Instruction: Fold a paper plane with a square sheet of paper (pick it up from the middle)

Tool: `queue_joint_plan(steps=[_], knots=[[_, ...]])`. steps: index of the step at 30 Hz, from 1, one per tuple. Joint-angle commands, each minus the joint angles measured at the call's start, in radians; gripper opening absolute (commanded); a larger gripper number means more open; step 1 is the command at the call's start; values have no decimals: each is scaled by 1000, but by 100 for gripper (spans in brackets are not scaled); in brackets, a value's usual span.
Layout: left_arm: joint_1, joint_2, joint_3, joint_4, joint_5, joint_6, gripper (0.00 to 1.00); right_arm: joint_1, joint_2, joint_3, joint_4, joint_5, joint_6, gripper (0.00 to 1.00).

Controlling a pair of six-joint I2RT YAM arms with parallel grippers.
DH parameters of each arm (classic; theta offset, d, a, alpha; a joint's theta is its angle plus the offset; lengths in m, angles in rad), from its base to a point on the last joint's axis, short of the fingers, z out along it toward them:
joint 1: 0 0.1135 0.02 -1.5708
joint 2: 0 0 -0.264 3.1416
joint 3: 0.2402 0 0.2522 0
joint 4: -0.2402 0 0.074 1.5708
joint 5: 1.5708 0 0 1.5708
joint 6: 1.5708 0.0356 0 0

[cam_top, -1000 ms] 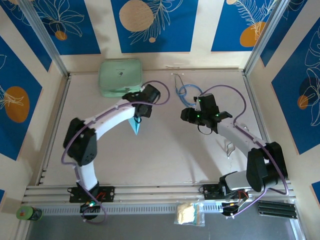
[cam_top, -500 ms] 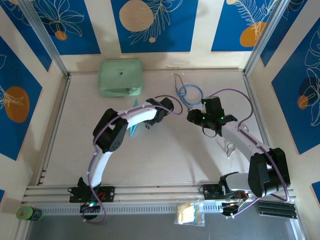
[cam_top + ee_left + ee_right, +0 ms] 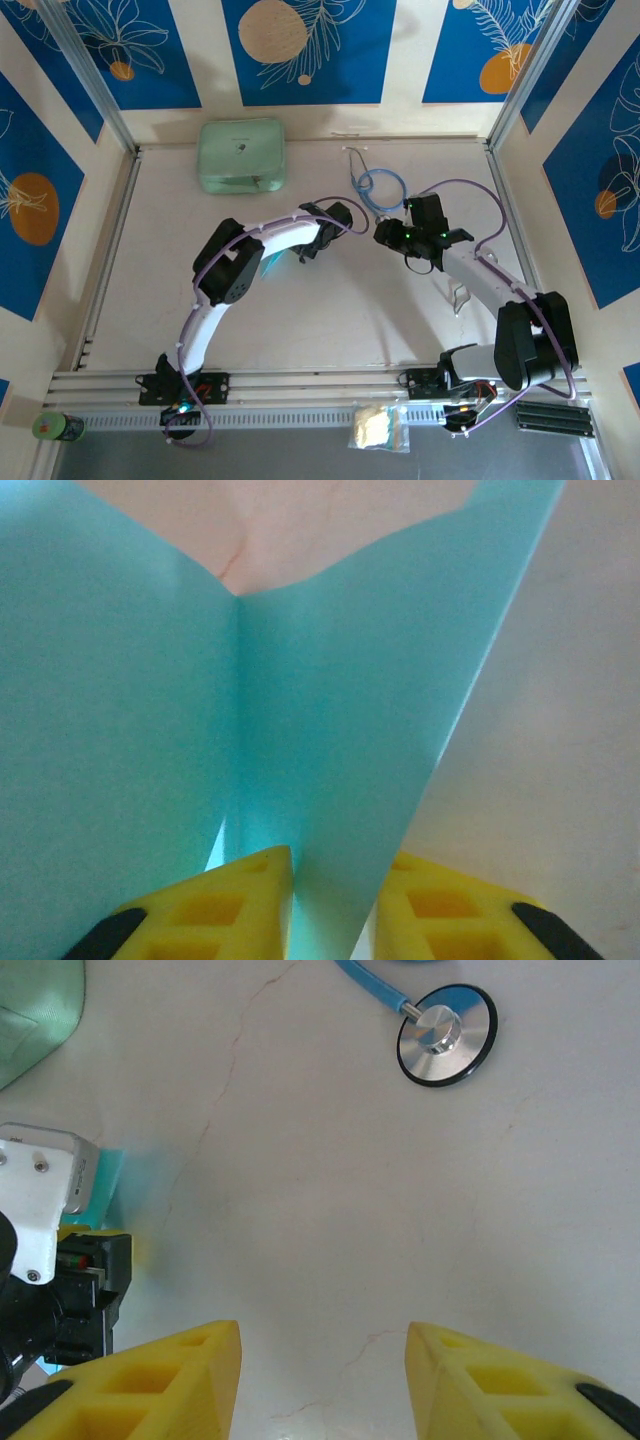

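Paper plane (image 3: 350, 710), half made, stands in front of the left wrist camera: thin light-blue paper with one sharp crease running up its middle and two smooth, matte panels spreading from it. Its upper edge dips into a shallow notch at the crease. One flap drops between the yellow fingers of the left gripper (image 3: 340, 865). The jaws stand a little apart, wider than such thin paper needs, so I judge this a loose hold at most, not a firm pinch. From above, a sliver of the paper plane shows under the left forearm, near the middle of the table (image 3: 330, 310).

The step in hand looks like re-seating or letting go of the fold. Doing it well means keeping the crease centred between the pads and lowering the paper until an edge rests on the table. Only then should the jaws part fully, because a sheet this light will flop or slide.

The right gripper (image 3: 320, 1380) hangs open and empty over bare table, close to the left one. It is well placed to pin a panel flat.

Further out lie the stethoscope (image 3: 445, 1035), with its shiny round chest piece and blue tube, and the mint-green case (image 3: 241, 155) with rounded corners near the back wall.
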Motion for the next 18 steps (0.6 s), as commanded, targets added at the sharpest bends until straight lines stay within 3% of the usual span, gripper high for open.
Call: queue_joint_plan(steps=[1, 5, 12, 15, 18], knots=[[-17, -43, 22, 0, 107, -42, 29, -5, 6, -5, 7, -25, 14, 48], [-29, -128, -19, 41, 275, -89, 35, -8, 8, -6, 8, -28, 16, 48], [-31, -327, -238, 258, 693, -233, 41, -11, 12, -15, 24, -33, 30, 48], [-22, -406, -324, 322, 757, -273, 42, -12, 20, -18, 37, -53, 30, 48], [12, -494, -418, 368, 738, -296, 42, -10, 31, -19, 49, -72, 29, 49]])
